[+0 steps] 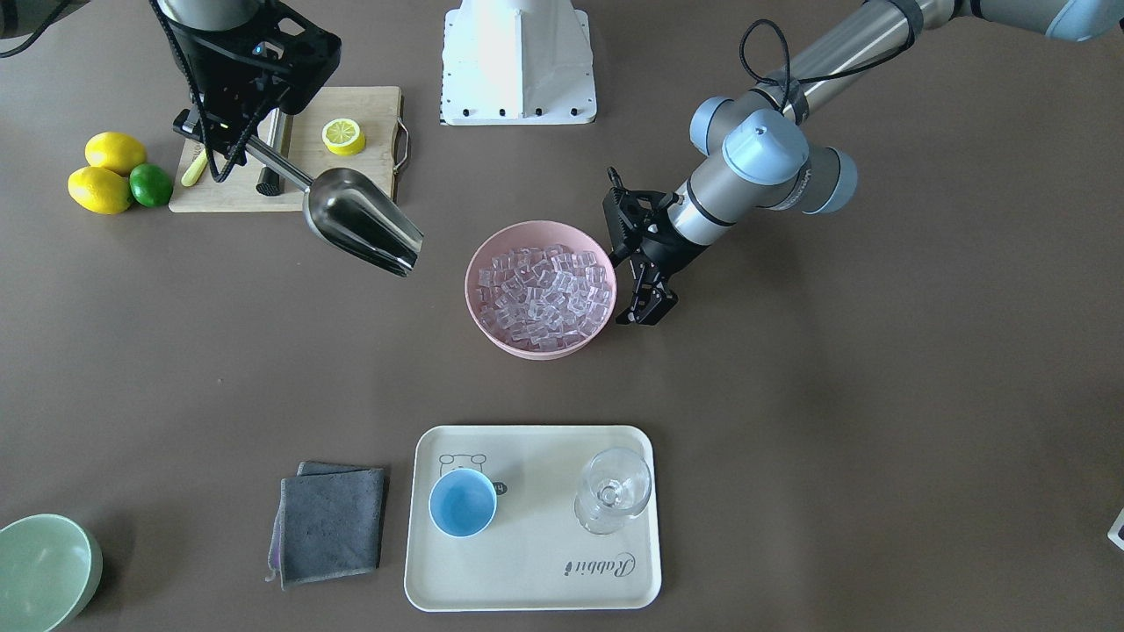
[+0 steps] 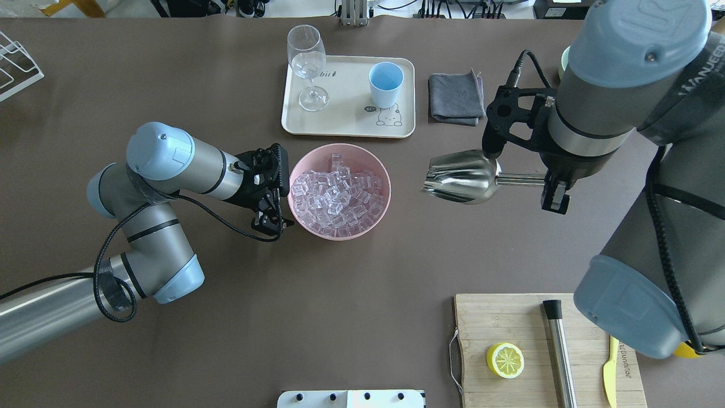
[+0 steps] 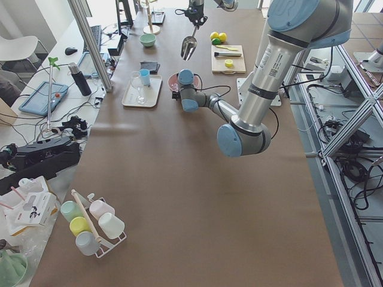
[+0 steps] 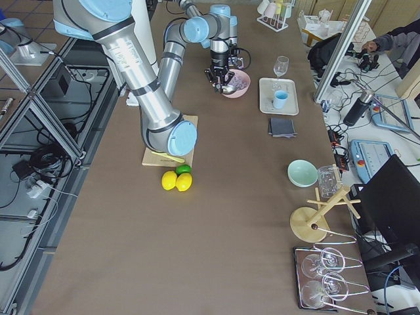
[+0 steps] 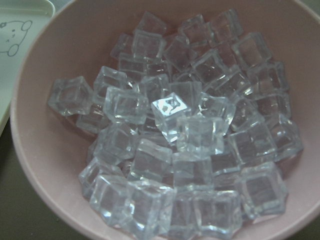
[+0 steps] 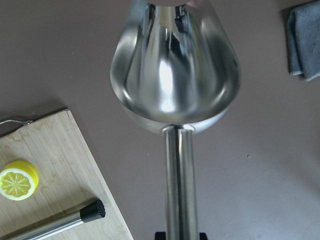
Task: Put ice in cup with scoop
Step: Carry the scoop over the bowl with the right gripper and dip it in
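Aloft, right jaws hold the scoop [image 2: 461, 177] near ice [image 2: 340, 195].

Many small clear ice [image 1: 544, 294] cubes are lying heaped in a round pink bowl [image 1: 527, 233] that is sitting at the middle of the brown surface [image 1: 790, 439]. A shiny silver metal scoop [image 1: 360, 219] is hanging in the air to one side of the bowl. The right gripper [image 2: 552, 182] is clamping it by its straight handle, with the rounded trough empty and its open mouth pointing toward the bowl. A small light-blue cup [image 1: 463, 502] is standing upright and empty on a cream tray [image 1: 536, 562], well apart from the bowl and the scoop.
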Available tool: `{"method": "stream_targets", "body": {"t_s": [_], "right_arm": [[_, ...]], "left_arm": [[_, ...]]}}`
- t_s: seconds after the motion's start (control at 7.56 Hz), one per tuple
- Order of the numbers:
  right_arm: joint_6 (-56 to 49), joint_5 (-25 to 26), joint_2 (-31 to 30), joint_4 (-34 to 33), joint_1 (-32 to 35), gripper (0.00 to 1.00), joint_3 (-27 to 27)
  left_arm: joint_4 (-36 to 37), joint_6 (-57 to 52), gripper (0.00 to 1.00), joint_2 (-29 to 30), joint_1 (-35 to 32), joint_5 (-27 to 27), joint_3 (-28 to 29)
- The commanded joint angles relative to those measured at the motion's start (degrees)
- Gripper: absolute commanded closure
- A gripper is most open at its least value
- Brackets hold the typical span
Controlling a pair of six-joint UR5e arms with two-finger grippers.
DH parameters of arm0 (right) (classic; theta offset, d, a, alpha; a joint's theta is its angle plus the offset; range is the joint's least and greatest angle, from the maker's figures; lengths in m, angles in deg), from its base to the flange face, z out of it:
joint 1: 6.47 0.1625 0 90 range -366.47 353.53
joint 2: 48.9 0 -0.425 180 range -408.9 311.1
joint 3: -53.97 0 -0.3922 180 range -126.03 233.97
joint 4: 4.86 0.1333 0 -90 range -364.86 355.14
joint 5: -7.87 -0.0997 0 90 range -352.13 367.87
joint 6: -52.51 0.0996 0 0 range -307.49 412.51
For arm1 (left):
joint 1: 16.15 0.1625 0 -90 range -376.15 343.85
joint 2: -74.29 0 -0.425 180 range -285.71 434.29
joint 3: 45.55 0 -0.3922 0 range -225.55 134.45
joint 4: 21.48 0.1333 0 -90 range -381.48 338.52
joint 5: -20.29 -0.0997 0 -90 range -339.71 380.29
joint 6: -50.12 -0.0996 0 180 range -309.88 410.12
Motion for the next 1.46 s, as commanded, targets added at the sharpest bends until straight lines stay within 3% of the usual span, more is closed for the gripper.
{"method": "stream_targets", "body": {"t_s": [0.0,0.13,0.53,1.32], "right_arm": [[-0.02,0.65,11.03,-7.23,-1.05,1.0,5.56],[-0.1,3.26,16.82,-10.56,-2.71,1.0,10.81],[-0.19,7.85,26.77,-14.1,-6.23,1.0,23.99],[-1.95,13.38,30.23,-13.6,-8.95,1.0,37.56]], "left_arm": [[-0.05,0.0,0.01,0.07,0.16,-0.52,0.0],[-0.05,0.0,0.01,0.07,0.16,-0.52,0.0],[-0.05,0.0,0.01,0.07,0.34,-0.53,0.0],[-0.05,0.0,0.01,-0.01,0.34,-0.52,0.0]]}}
